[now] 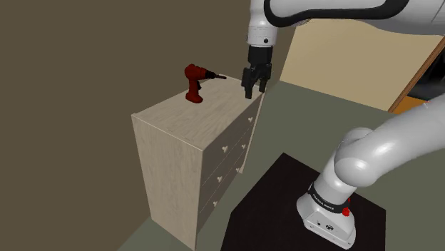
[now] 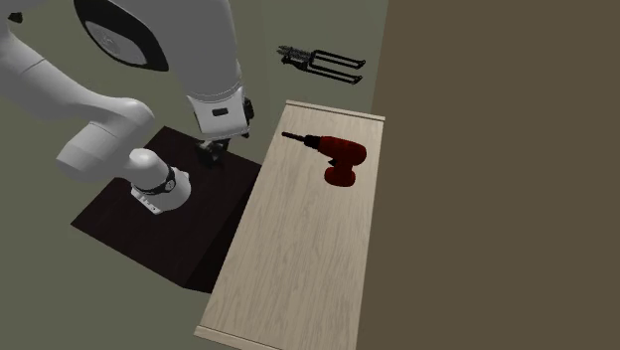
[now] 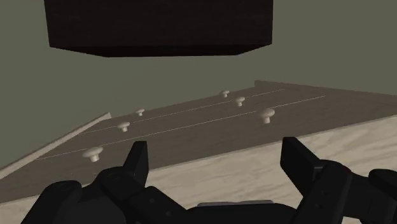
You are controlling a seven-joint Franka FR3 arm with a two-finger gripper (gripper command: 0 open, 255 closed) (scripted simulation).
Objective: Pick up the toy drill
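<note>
Toy drill (image 1: 194, 83) red, upright on dresser (image 1: 177, 120) top; pincer (image 1: 255, 90) spread, empty, over front edge; arm (image 1: 335, 13) cut off above

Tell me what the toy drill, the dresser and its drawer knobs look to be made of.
Toy drill: red body with a dark bit, smooth and faintly glossy. It is likely plastic, though the render leaves that open.
Dresser: pale light wood with a matte finish; streaky grain shows on its top.
Drawer knobs: the same pale tone, smooth and rounded. I cannot tell whether they are wood or painted.
</note>
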